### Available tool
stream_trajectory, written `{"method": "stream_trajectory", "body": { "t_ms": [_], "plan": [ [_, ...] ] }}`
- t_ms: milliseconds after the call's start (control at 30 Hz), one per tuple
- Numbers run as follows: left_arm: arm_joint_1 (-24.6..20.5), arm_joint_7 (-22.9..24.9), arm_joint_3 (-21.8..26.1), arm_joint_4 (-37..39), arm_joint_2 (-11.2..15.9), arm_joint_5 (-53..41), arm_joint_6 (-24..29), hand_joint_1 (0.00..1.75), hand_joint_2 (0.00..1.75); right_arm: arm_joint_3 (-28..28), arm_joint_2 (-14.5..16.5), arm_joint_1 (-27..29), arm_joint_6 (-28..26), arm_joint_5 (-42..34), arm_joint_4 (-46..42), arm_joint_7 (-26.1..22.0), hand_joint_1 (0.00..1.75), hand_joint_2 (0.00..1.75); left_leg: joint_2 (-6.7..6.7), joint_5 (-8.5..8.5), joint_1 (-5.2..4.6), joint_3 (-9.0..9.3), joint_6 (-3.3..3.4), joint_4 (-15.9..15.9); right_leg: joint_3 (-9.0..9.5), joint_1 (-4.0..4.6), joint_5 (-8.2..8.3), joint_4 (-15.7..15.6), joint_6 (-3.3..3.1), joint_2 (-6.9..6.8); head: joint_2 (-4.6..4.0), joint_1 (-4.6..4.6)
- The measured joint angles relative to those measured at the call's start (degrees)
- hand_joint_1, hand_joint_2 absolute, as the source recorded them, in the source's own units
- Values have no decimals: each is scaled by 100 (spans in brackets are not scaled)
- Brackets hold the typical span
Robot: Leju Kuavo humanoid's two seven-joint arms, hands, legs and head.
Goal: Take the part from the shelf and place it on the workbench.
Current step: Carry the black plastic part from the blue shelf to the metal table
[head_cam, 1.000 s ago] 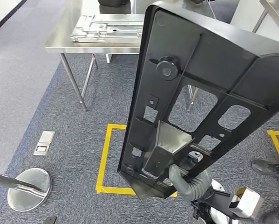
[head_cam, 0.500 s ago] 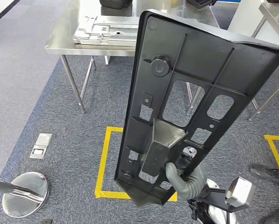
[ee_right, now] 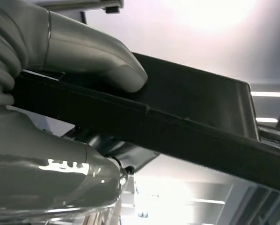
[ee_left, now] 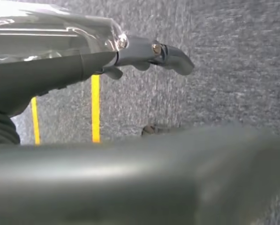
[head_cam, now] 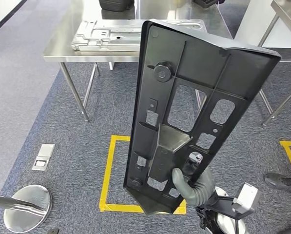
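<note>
- The right robot hand [head_cam: 189,187] grips the black part [head_cam: 195,112] by its lower end, holding it upright above the carpet, near the steel desk [head_cam: 63,48].
- The left robot hand [ee_left: 145,51] holds nothing, fingers extended.

Right hand [head_cam: 189,187]: matte grey ribbed cover and thick grey thumb, mounted on a black wrist bracket carrying a small silver box. Right wrist view: smooth silver-grey fingers [ee_right: 95,56] with glossy highlights. Left hand [ee_left: 141,54]: dark grey fingers, jointed with small bright screws, beneath a polished silver shell.
</note>
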Motion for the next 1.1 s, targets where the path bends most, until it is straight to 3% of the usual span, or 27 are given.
{"method": "stream_trajectory", "body": {
  "t_ms": [100, 133, 167, 233, 300, 433, 500, 600, 633, 667, 700, 767, 800, 833, 967, 1033, 1100],
  "plan": [
    [18, -2, -1, 0, 8, 1, 15, 0, 175, -9, 4, 9, -31, 11, 20, 2, 175, 175, -1, -375, 26, -594, -71, 1047, 50, -8, -45, -5, -38, -6, 0, -1],
    [26, -2, -1, 0, 11, 1, 16, 0, 175, -13, 4, 12, -31, 15, 32, 2, 175, 175, -1, -359, 30, -731, -81, 1223, 70, -9, -64, -5, -37, 0, 0, -1],
    [31, -2, -1, 0, 11, 1, 16, 0, 175, -18, 4, 15, -32, 21, 42, 3, 175, 175, -1, -228, 34, -765, -85, 1183, 101, -11, -87, -4, -29, 8, 0, -1],
    [33, -3, -1, 0, 13, 3, 16, 0, 175, -25, 4, 17, -32, 44, 52, 4, 175, 175, -2, 252, 39, -551, -70, 551, 190, -14, -149, -5, 3, 21, 0, -2],
    [27, -3, -1, 0, 16, 6, 16, 0, 175, -32, 4, 11, -34, 72, 57, 9, 175, 175, -9, 528, 22, -309, -33, -44, 241, 0, -204, 2, 55, 29, 0, -4],
    [24, -3, -1, 0, 25, 7, 16, 0, 175, -38, 4, 6, -37, 90, 59, 26, 175, 175, -17, 490, 1, -228, 84, -249, 266, 4, -237, -33, 175, 28, 0, -3],
    [21, -7, -1, -1, 27, 7, 16, 0, 175, -41, 3, -4, -38, 94, 57, 26, 175, 175, -12, 489, 27, -174, 158, -298, 198, 4, -383, 180, 222, 21, 0, -2],
    [14, -8, -1, -2, 31, 7, 16, 0, 175, -44, -2, 7, -40, 97, 72, 26, 175, 175, -1, 456, 27, -120, 228, -317, -342, 5, -784, 1184, 240, 17, 0, 1],
    [17, -7, -1, -2, 31, 7, 16, 0, 175, -43, -5, 17, -40, 98, 84, 27, 175, 175, 0, 441, 21, -103, 237, -317, -506, 4, -818, 1438, 241, 17, 0, 1],
    [21, -7, -1, -2, 31, 7, 16, 0, 175, -44, -8, 22, -41, 98, 95, 27, 175, 175, -2, 422, 16, -80, 240, -317, -579, 5, -733, 1487, 240, 17, 0, 1],
    [23, -6, -1, -1, 31, 7, 16, 0, 175, -44, -10, 22, -41, 98, 103, 28, 175, 175, -5, 399, 13, -46, 235, -317, -543, 6, -546, 1314, 235, 17, 0, 1],
    [23, -6, -1, 0, 31, 7, 16, 0, 175, -44, -12, 18, -41, 99, 110, 28, 175, 175, -11, 336, 3, 36, 198, -316, -284, 19, -102, 617, 202, 12, 0, 0],
    [20, -7, -1, 0, 31, 7, 16, 0, 175, -43, -13, 11, -41, 101, 110, 28, 175, 175, -13, 307, -4, 60, 170, -311, -158, 31, 12, 315, 177, 9, 0, 1],
    [16, -7, -1, 0, 31, 7, 16, 0, 175, -42, -13, 6, -41, 104, 110, 28, 175, 175, -12, 286, -9, 73, 142, -311, -83, 45, 49, 135, 151, 8, 0, -1],
    [-2, -10, -2, -1, 32, 4, 16, 0, 175, -41, -16, 1, -41, 116, 105, 29, 175, 175, -4, 220, -4, 103, 26, -311, -10, 37, 1, 5, 41, 13, 0, -2],
    [-9, -13, -3, -1, 32, 2, 14, 0, 175, -39, -14, -3, -41, 120, 102, 28, 175, 175, -6, 19, 5, -63, -29, 60, 46, 4, -13, -32, -15, -4, 0, -4],
    [5, -13, -3, -1, 39, 1, 14, 0, 175, -38, -10, 0, -41, 123, 103, 28, 175, 175, -6, -263, 18, -476, -68, 799, 82, 4, -51, -33, -44, -10, 0, -4]
  ]
}}
